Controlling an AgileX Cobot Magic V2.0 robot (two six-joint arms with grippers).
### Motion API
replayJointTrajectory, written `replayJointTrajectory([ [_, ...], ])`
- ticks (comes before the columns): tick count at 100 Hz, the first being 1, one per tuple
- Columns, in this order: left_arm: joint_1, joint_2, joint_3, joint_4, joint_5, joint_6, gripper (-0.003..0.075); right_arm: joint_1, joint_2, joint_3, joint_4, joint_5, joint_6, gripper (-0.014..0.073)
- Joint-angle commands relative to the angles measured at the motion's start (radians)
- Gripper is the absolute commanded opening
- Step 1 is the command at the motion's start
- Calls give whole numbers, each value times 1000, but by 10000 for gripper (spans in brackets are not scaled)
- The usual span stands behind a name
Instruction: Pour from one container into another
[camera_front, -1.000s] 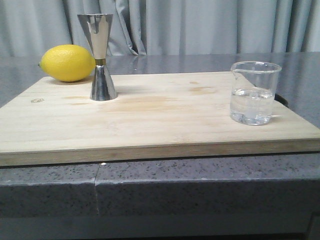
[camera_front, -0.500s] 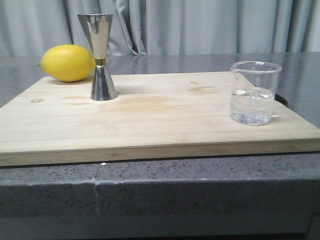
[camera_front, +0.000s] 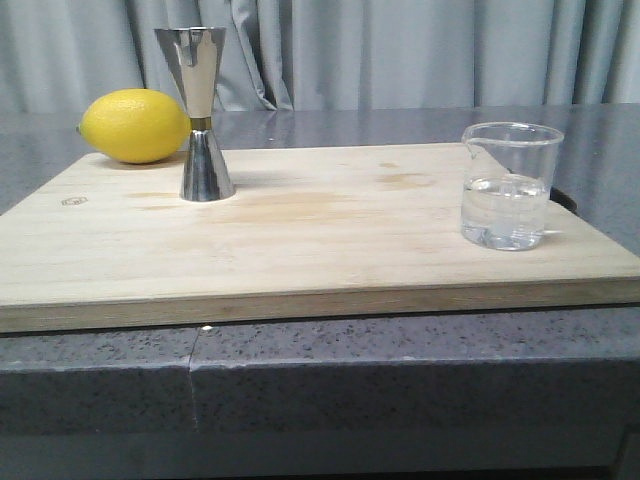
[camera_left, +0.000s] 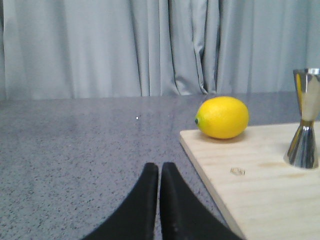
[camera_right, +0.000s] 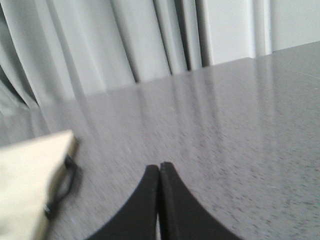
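One beaker (camera_front: 510, 185), one jigger (camera_front: 200, 112) and one lemon (camera_front: 134, 125) sit on one wooden board (camera_front: 320, 240) on the grey tabletop (camera_front: 400, 370). The beaker, at the board's right, holds clear liquid partway up; the jigger stands upright at the back left, just beside the lemon. The left gripper (camera_left: 159, 172) and right gripper (camera_right: 159, 172) are both closed together, holding nothing.

— Front view? Low, level with the tabletop (camera_front: 400, 370), close, facing the curtain (camera_front: 400, 50) across the board (camera_front: 320, 240).
— Left wrist? Low, left of the board, sharing lemon (camera_left: 222, 117) and jigger (camera_left: 305, 120).
— Right wrist? Low, blurred, sharing only the board's corner.
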Motion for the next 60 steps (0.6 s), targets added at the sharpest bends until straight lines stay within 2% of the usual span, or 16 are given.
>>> replayJointTrajectory([
  [1, 4, -27, 11, -97, -150, -3, -20, -3, -16, 18, 160, -125, -1, -62],
  [8, 4, -27, 0, -193, -177, -3, -20, -3, -16, -9, 269, -104, -1, -62],
  [13, 4, -27, -17, -314, -168, -3, -20, -3, -16, -37, 314, -66, -1, -62],
  [20, 4, -25, -54, -457, -116, -3, -20, -3, -16, -99, 319, 33, -1, -62],
  [25, 4, -15, -83, -501, -62, -3, -20, -3, -6, -161, 319, 109, -1, -62],
  [38, 2, 43, -177, -485, 84, -3, -20, -3, 74, -302, 319, 278, -62, -62],
  [54, 2, 190, -336, -368, 262, 23, -20, -3, 255, -483, 319, 509, -257, -62],
  [60, 2, 266, -407, -321, 341, 82, -20, -3, 326, -539, 319, 579, -344, -62],
])
